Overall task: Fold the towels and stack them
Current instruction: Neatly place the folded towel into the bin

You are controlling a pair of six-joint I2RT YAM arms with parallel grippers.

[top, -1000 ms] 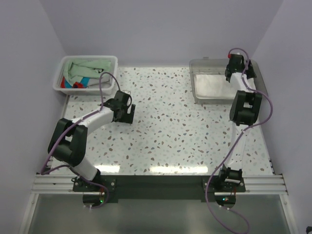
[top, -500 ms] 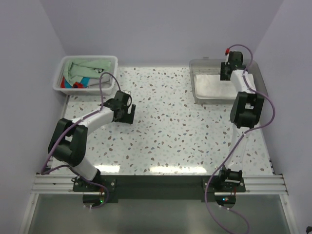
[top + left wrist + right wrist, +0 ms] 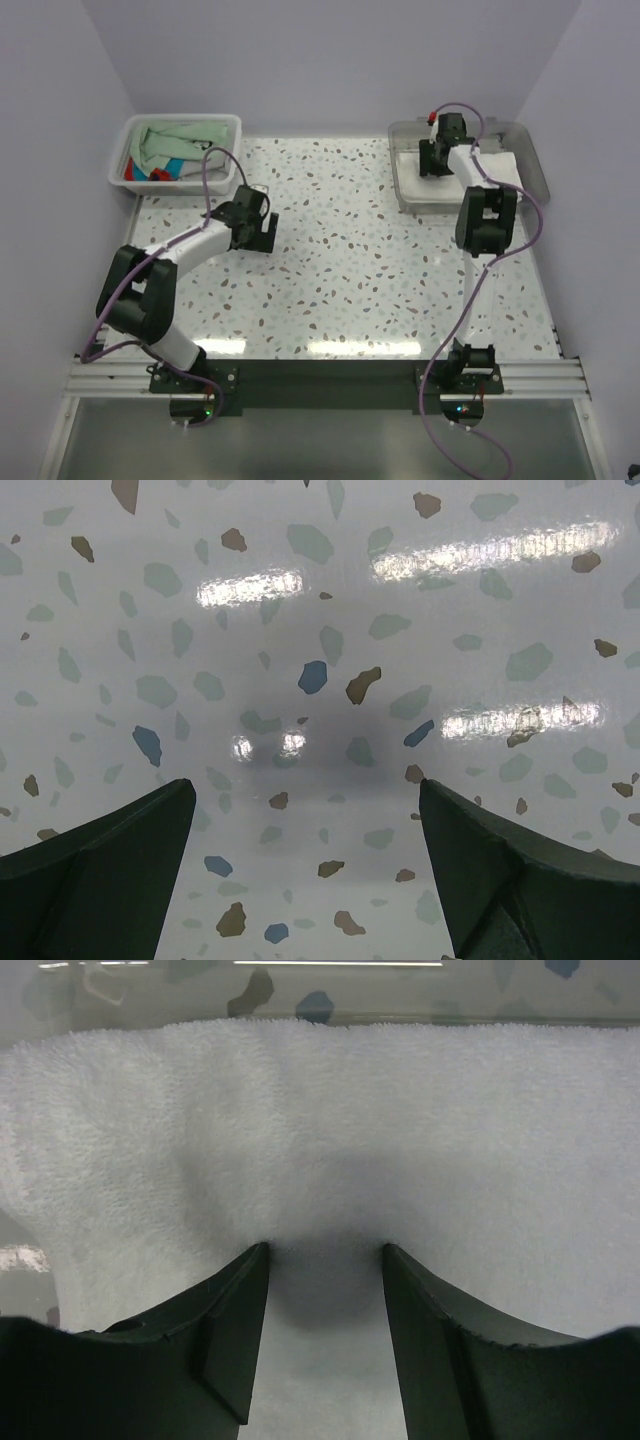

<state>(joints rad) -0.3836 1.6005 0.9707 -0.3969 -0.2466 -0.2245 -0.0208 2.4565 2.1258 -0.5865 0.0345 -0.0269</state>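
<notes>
A white towel (image 3: 320,1110) lies in the clear grey tray (image 3: 532,160) at the back right. My right gripper (image 3: 325,1250) reaches down into that tray (image 3: 434,163), its jaws half closed and the tips still apart over the white towel (image 3: 418,185). A pale mint green towel (image 3: 178,140) and a turquoise-and-red patterned towel (image 3: 160,172) sit crumpled in the white basket (image 3: 228,172) at the back left. My left gripper (image 3: 306,785) hovers wide open over bare speckled tabletop (image 3: 262,236), just right of the basket, holding nothing.
The speckled table (image 3: 350,260) spreads between basket and tray. Purple walls close in on the left, back and right. Both arm bases stand on the rail at the near edge.
My right gripper has swung left along the tray's back and come down onto the white towel, with its jaws narrowed over it. The left arm has not moved.
</notes>
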